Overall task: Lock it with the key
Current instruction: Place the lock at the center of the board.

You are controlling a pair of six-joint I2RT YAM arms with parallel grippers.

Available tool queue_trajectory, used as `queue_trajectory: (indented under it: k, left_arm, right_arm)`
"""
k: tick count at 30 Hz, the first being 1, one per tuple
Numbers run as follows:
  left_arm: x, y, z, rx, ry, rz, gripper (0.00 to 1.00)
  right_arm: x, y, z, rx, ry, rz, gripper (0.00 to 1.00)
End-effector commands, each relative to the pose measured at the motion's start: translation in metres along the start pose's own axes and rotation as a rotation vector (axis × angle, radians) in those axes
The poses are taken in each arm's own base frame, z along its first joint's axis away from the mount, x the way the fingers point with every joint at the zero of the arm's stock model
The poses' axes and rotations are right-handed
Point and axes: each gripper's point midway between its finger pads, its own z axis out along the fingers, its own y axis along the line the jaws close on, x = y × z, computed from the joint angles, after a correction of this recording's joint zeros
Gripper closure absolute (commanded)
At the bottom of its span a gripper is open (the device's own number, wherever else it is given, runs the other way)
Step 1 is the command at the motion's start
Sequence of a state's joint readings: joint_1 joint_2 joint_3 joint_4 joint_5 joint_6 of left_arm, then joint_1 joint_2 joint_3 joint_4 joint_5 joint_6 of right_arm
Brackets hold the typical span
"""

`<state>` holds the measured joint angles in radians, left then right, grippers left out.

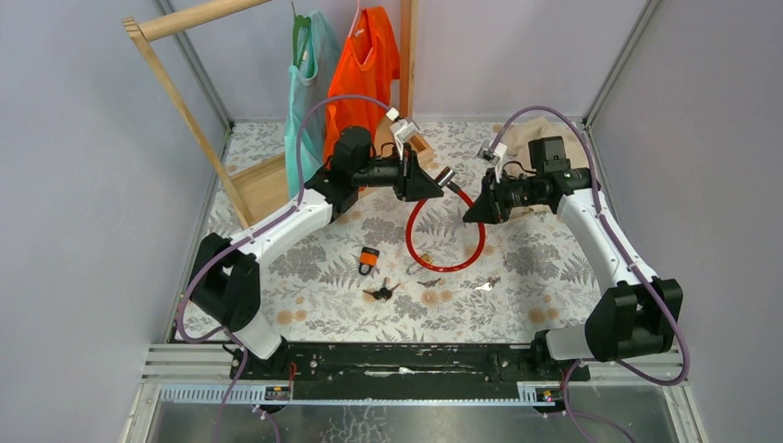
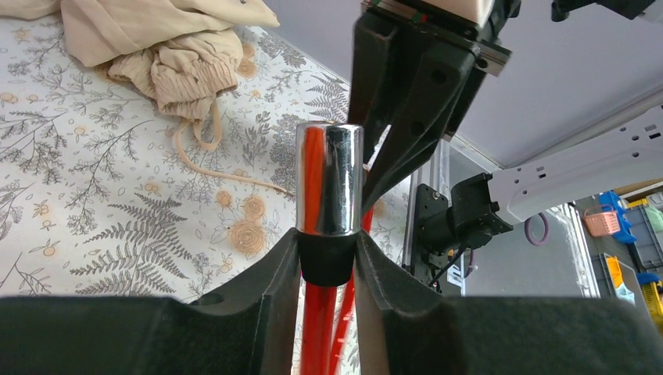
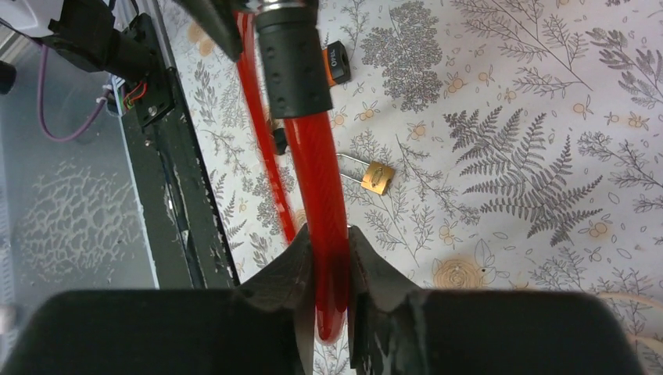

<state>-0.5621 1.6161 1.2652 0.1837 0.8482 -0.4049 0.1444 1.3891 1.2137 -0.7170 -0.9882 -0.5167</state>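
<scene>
The left gripper point(image 2: 327, 254) is clenched on the cable lock point(image 2: 328, 180) just under its chrome head, and the right gripper point(image 3: 330, 262) pinches its red cable point(image 3: 317, 180), apparently steadying it aloft, while the key point(image 1: 380, 293) lies on the tabletop point(image 1: 526, 277) below both.

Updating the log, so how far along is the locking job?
Done: the red cable lock is picked up. In hand: left gripper clamps just below its chrome end, right gripper clamps the cable. Left: the keys lie untouched on the table, so inserting and turning one remains.
</scene>
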Motion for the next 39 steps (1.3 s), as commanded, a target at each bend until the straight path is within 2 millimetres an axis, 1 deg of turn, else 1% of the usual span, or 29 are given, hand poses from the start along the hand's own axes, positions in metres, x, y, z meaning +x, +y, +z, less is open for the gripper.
queue_trajectory:
  k: [1, 4, 5, 8, 10, 13, 16, 19, 22, 24, 27, 30, 34, 36, 39]
  left_arm:
    - [-0.011, -0.006, 0.004, 0.036, -0.043, 0.037, 0.90]
    - [-0.012, -0.003, 0.002, 0.015, -0.050, 0.051, 0.79]
    - [-0.013, -0.004, 0.001, 0.014, -0.049, 0.062, 0.72]
    - [-0.015, -0.003, -0.001, -0.008, -0.018, 0.091, 0.45]
    - [-0.019, 0.000, -0.005, -0.047, -0.015, 0.117, 0.33]
    - [-0.024, 0.007, -0.010, -0.113, -0.018, 0.152, 0.20]
    - [-0.023, 0.013, -0.014, -0.158, -0.003, 0.178, 0.12]
    - [-0.020, 0.019, -0.018, -0.196, 0.011, 0.197, 0.06]
    - [-0.017, 0.023, -0.021, -0.221, 0.024, 0.218, 0.01]
    - [-0.015, 0.024, -0.024, -0.234, 0.029, 0.238, 0.00]
    - [-0.011, 0.024, -0.028, -0.246, 0.037, 0.255, 0.00]
    - [-0.009, 0.024, -0.033, -0.259, 0.042, 0.273, 0.00]
    - [-0.007, 0.022, -0.038, -0.270, 0.044, 0.295, 0.00]
    - [-0.006, 0.023, -0.041, -0.284, 0.045, 0.301, 0.00]
    - [-0.004, 0.024, -0.044, -0.296, 0.054, 0.307, 0.00]
  right_arm:
    - [-0.008, 0.005, -0.003, 0.004, -0.011, -0.048, 0.90]
    - [-0.007, -0.001, -0.008, 0.059, 0.011, -0.067, 0.94]
    - [-0.006, -0.004, -0.010, 0.086, 0.020, -0.073, 0.95]
    - [-0.001, -0.016, -0.016, 0.172, 0.046, -0.073, 1.00]
    - [0.005, -0.026, -0.020, 0.225, 0.063, -0.057, 1.00]
    - [0.012, -0.043, -0.027, 0.283, 0.079, -0.005, 1.00]
    - [0.015, -0.061, -0.033, 0.331, 0.085, 0.053, 1.00]
    - [0.017, -0.080, -0.036, 0.362, 0.084, 0.108, 1.00]
    - [0.019, -0.096, -0.032, 0.362, 0.094, 0.164, 1.00]
    - [0.023, -0.105, -0.025, 0.341, 0.103, 0.213, 1.00]
    - [0.022, -0.114, -0.016, 0.289, 0.103, 0.267, 1.00]
    - [0.031, -0.129, -0.010, 0.265, 0.131, 0.329, 1.00]
    - [0.049, -0.154, -0.012, 0.273, 0.172, 0.398, 1.00]
    - [0.058, -0.165, -0.016, 0.276, 0.187, 0.427, 0.94]
    - [0.072, -0.176, -0.021, 0.270, 0.204, 0.454, 0.83]
